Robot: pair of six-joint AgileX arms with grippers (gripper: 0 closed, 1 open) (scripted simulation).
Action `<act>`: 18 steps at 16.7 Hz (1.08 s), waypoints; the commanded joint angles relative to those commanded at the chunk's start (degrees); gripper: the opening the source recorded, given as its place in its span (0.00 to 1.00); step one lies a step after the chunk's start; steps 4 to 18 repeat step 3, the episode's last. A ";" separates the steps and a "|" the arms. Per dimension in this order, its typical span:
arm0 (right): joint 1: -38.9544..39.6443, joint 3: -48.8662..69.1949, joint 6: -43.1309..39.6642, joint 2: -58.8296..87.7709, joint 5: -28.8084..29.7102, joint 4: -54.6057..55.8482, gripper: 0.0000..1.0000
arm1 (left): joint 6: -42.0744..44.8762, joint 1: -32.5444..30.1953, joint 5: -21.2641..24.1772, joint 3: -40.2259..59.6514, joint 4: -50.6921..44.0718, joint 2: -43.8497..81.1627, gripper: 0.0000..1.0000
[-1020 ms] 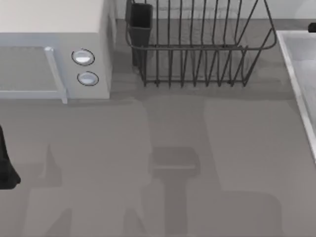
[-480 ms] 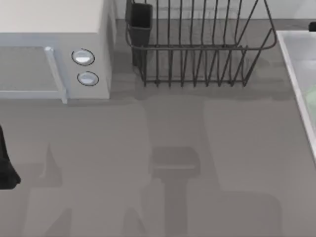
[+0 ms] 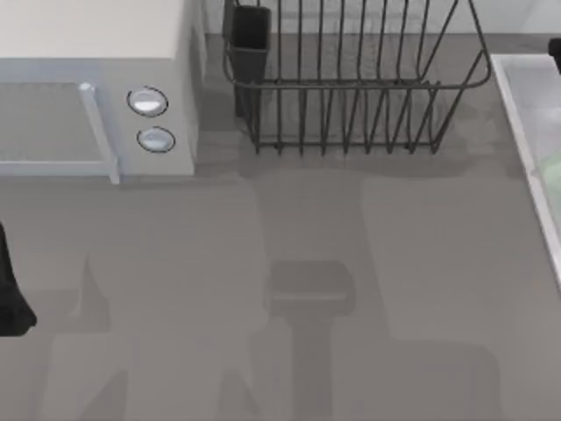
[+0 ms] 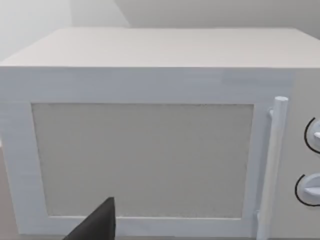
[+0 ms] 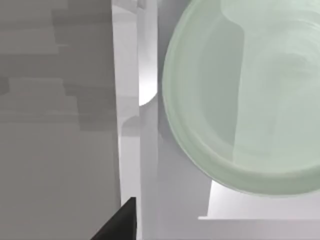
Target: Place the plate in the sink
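The plate (image 5: 240, 100) (rigid, smooth, probably slippery; grasp at its rim) appears to lie inside the sink (image 5: 129, 100), and neither gripper's closure can be determined.

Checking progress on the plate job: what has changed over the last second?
A pale green edge of the plate has come into the top view inside the sink, where a second ago the basin showed bare. The microwave, dish rack and left arm have not moved.
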 joint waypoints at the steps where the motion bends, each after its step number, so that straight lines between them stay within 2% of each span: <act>1: 0.00 0.00 0.00 0.00 0.00 0.00 1.00 | 0.00 0.00 0.00 0.00 0.00 0.00 1.00; 18: 0.00 0.00 0.00 0.00 0.00 0.00 1.00 | 0.00 0.00 0.00 0.00 0.00 0.00 1.00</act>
